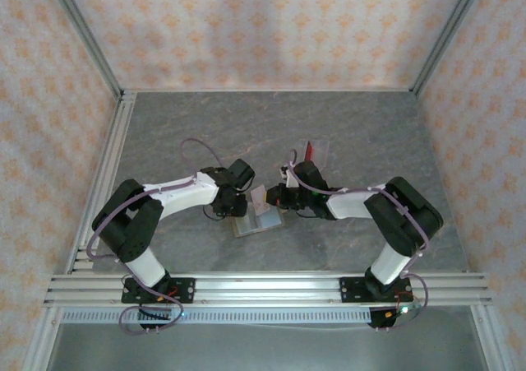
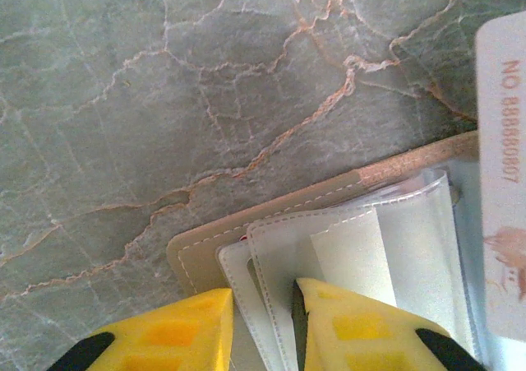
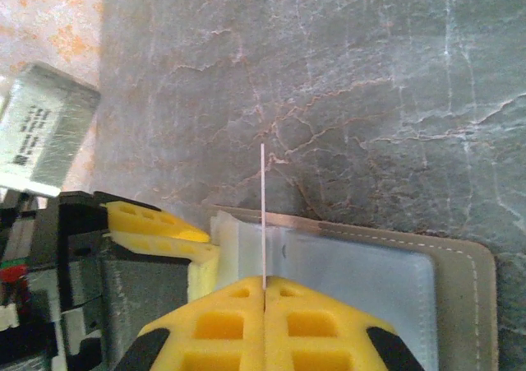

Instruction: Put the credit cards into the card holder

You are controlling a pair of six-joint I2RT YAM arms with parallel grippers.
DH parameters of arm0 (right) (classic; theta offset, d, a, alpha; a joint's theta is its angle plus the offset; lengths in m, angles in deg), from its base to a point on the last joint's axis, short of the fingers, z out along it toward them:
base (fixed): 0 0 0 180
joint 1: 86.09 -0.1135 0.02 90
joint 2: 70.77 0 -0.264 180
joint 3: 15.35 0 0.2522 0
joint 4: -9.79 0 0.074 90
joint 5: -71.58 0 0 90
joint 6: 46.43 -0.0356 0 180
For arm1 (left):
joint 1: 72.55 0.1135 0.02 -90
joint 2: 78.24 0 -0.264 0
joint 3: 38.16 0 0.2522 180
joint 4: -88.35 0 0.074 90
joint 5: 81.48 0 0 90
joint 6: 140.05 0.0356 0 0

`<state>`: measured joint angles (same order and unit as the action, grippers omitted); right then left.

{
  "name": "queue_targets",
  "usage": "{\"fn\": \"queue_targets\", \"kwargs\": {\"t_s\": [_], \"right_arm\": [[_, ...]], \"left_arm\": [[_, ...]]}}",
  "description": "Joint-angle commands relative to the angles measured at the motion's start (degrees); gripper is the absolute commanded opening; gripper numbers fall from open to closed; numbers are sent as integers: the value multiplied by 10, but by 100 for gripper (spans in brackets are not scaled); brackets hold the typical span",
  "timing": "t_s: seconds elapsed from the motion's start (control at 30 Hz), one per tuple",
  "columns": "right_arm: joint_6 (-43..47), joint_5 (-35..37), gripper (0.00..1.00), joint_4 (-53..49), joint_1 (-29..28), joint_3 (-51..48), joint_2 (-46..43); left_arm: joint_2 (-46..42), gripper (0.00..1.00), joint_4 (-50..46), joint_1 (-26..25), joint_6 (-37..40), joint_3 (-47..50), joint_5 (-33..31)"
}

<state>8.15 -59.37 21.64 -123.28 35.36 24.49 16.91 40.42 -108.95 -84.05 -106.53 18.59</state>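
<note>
Top external view: the card holder (image 1: 259,220) lies open on the grey veined table (image 1: 370,132) between both grippers, well apart from the aluminium rails (image 1: 107,165) — wide room on all sides. The right gripper (image 3: 264,287) is clenched on a thin credit card (image 3: 263,215), upright over the holder's clear pockets; its pale face reads "NO. 8888…". The left gripper (image 2: 265,293) straddles a stitched plastic leaf — whether it is grasping, one cannot tell.
</note>
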Motion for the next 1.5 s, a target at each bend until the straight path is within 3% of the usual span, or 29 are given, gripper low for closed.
{"fn": "queue_targets", "kwargs": {"t_s": [0.0,0.83,1.47], "right_arm": [[-9,2,0,20,-5,-12,-21],[-10,15,0,29,-34,-21,19],[15,43,0,-14,-34,-37,-16]], "left_arm": [[23,26,-33,-1,3,18,-29],[20,26,-34,-1,4,17,-29],[20,26,-34,0,5,17,-28]]}}
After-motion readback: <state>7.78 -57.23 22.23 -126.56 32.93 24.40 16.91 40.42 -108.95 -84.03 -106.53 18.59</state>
